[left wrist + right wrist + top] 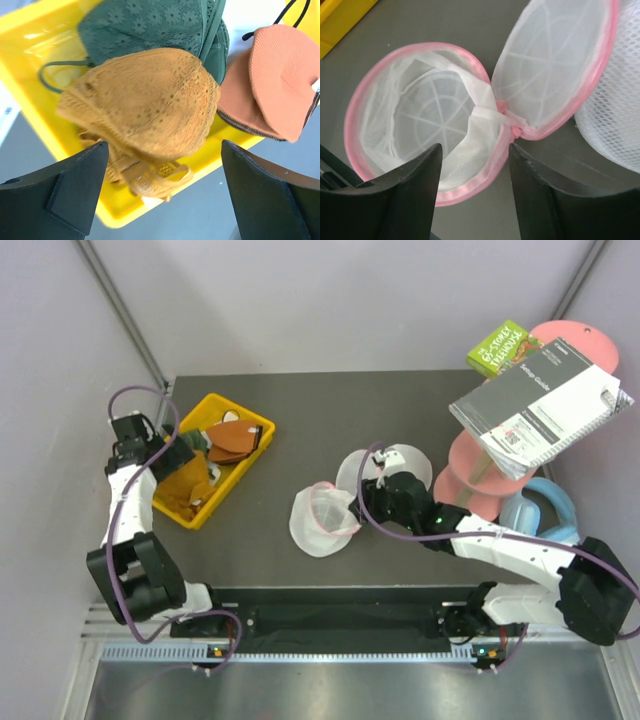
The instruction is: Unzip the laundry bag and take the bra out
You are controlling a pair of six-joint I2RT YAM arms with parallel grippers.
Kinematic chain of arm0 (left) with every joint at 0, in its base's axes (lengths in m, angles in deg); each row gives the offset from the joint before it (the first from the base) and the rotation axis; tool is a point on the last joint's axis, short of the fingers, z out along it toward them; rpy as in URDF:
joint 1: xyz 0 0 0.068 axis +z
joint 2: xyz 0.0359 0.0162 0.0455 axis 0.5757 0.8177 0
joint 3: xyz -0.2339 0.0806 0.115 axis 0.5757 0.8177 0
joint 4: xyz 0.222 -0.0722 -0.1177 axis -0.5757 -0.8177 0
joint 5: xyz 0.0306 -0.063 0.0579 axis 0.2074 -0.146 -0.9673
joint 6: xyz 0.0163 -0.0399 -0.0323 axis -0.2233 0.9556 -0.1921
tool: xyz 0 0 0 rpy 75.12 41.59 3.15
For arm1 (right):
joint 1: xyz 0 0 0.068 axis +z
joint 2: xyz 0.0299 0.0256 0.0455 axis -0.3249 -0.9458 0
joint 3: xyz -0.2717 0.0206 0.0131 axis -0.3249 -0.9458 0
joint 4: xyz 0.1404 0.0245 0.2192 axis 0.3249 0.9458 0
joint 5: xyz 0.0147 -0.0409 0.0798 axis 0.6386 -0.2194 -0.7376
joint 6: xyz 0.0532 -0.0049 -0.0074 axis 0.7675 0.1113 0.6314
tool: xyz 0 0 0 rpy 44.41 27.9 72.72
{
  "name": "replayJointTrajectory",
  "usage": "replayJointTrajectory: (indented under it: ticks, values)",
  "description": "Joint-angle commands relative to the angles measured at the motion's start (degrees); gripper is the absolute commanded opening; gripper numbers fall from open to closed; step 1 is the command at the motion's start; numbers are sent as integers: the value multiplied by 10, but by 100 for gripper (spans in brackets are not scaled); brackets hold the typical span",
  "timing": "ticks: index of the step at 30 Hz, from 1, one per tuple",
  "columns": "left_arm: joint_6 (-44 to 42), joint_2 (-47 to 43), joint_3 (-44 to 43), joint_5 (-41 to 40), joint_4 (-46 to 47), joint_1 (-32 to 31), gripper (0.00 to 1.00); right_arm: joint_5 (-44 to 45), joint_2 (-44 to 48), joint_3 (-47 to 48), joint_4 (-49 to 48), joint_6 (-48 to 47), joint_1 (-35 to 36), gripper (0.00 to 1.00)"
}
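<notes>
The laundry bag point(322, 518) lies unzipped on the table, its two white mesh halves with pink rims spread apart like a clamshell point(420, 120). Nothing but white mesh shows inside it. My right gripper point(475, 152) stands open over the hinge end, the pink rim lying between the jaws against the right finger; in the top view this gripper point(372, 490) is over the bag. The orange-yellow bra point(145, 100) rests in the yellow tray point(233, 478). My left gripper point(162, 195) hangs wide open above the bra point(180, 485), holding nothing.
Reddish-brown pieces point(280, 85) and a dark green cloth point(150, 30) share the yellow tray. A plain white mesh dome point(615, 125) sits right beside the bag. At the back right are a pink stand point(480, 480), a spiral-bound guide point(540, 410), a green book point(502, 347) and blue headphones point(545, 510).
</notes>
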Motion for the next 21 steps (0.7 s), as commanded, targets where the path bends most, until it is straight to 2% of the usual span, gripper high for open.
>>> replayJointTrajectory:
  ticks: [1,7,10,14,16,17,21]
  values:
    - [-36,-55,-32,-39,-40,2,99,33,39,51,60,-27,4,61]
    - [-31,-96,-48,-36,-37,-6,99,64,79,74,102,-41,3,73]
    - [-30,-107,-60,-46,-42,-45,99,77,69,79,107,-33,-12,74]
    - [-23,-113,-75,-105,-47,-178,99,54,27,75,72,-27,-48,73]
    - [-8,-115,-72,-82,-46,-208,99,29,10,70,29,-28,-67,73]
    - [9,-116,-62,-71,-41,-250,99,23,-7,73,17,-32,-72,73]
    - [53,-130,-13,-9,-9,-315,99,17,-51,84,-24,-41,-92,70]
